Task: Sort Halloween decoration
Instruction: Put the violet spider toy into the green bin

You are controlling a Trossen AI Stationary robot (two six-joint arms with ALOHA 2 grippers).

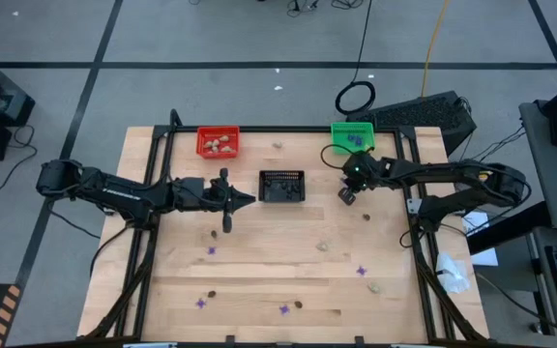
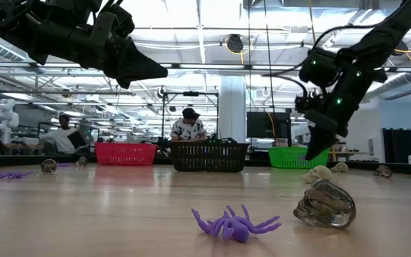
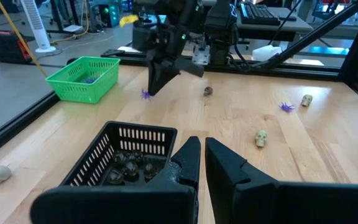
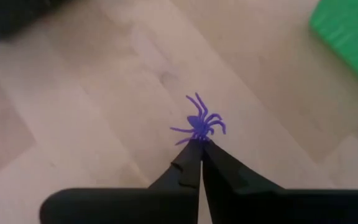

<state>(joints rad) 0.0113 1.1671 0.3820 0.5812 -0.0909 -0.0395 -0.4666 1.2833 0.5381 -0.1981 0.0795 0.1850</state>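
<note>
The right gripper has its jaws closed on a purple spider, holding it by the body just above the table near the green basket; I judge this toy is very light, thin and a little flexible, so the body is a better place to pinch than the legs. The left gripper hangs by the black basket with its jaws almost closed and holding nothing. Only the right wrist view shows the grip clearly, while the high view shows the other small pieces spread on the table.
</note>
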